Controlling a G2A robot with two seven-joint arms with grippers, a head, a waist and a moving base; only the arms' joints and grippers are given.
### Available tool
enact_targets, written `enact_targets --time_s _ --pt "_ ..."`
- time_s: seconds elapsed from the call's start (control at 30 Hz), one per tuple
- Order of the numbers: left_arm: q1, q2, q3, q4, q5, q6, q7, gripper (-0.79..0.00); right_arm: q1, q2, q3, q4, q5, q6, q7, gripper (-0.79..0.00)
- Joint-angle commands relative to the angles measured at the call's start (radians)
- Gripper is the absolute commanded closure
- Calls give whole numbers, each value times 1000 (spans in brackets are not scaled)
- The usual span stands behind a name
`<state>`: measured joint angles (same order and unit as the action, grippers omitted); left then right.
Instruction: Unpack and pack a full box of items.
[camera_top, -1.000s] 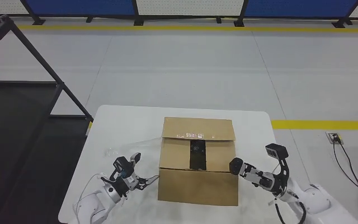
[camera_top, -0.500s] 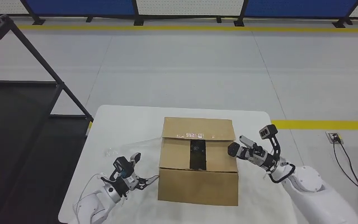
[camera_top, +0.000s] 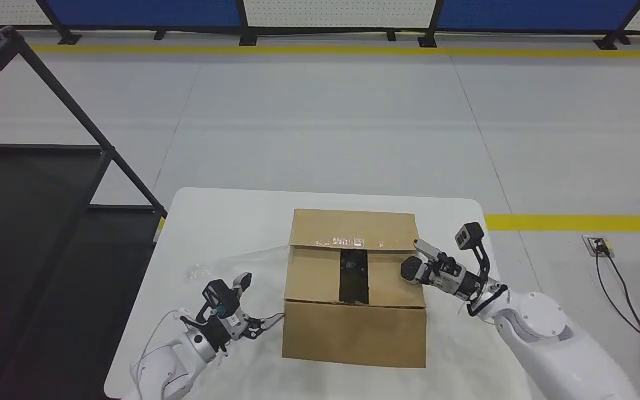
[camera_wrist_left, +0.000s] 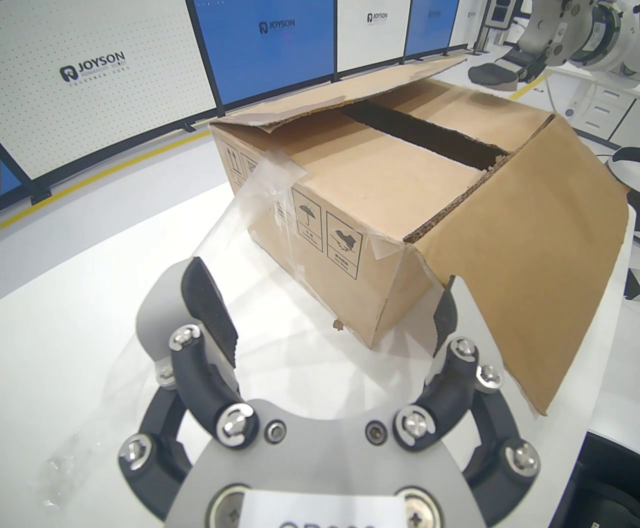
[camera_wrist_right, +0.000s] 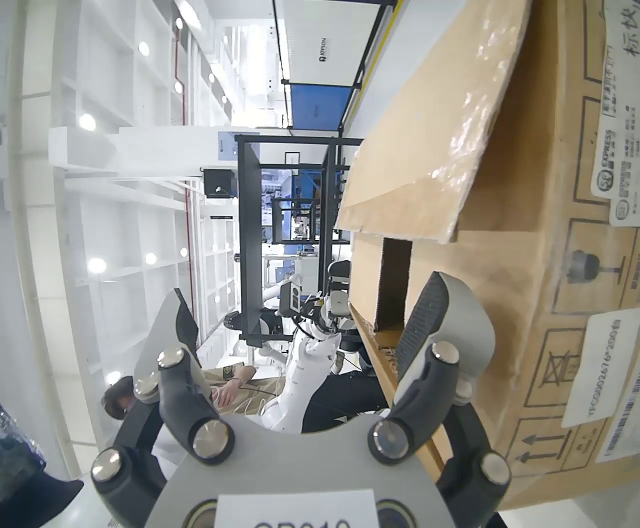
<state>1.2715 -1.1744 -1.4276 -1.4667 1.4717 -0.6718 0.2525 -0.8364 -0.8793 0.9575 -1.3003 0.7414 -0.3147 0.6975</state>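
Somewhat right of the middle of the white table (camera_top: 220, 225) sits the cardboard box (camera_top: 353, 340), its front close to the near edge. Its two inner flaps lie almost flat, with a dark slot (camera_top: 353, 277) between them. The far outer flap (camera_wrist_left: 350, 92) is lifted at an angle. The near outer flap (camera_wrist_left: 540, 260) slopes outward and down over the front wall.

The left gripper (camera_top: 262, 325) (camera_wrist_left: 325, 300) is low over the table toward the near-left corner, just beside the box's near-left corner. Its fingers are spread wide and hold nothing. A sheet of crumpled clear film (camera_top: 215, 265) lies on the table between the left edge and the box. A strip of clear tape (camera_wrist_left: 272, 175) has peeled away from the box's left wall (its lower end trails toward the tabletop).

The right gripper (camera_top: 410, 268) (camera_wrist_right: 305, 305) is at the upper part of the box's right wall, about level with the flaps. Its fingers are also wide apart, with nothing between them. One finger (camera_wrist_right: 430, 320) overlaps the top rim of that wall in the right wrist view; whether it touches the cardboard cannot be told.
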Motion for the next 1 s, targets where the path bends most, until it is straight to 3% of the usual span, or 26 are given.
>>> enact_targets --time_s 0.0,0.47,0.7,0.83,0.97 --pt "0 0 0 0 0 0 0 -785 8 -7 -3 7 -1 14 -5 -785" --pt "0 0 0 0 0 0 0 -785 138 -92 -54 66 21 36 -206 -785" --pt "0 0 0 0 0 0 0 -785 249 -146 -107 103 -63 94 -346 -785" --pt "0 0 0 0 0 0 0 -785 320 -181 -154 164 -85 167 -349 -785" --pt "0 0 0 0 0 0 0 -785 320 -181 -154 164 -85 167 -349 -785"
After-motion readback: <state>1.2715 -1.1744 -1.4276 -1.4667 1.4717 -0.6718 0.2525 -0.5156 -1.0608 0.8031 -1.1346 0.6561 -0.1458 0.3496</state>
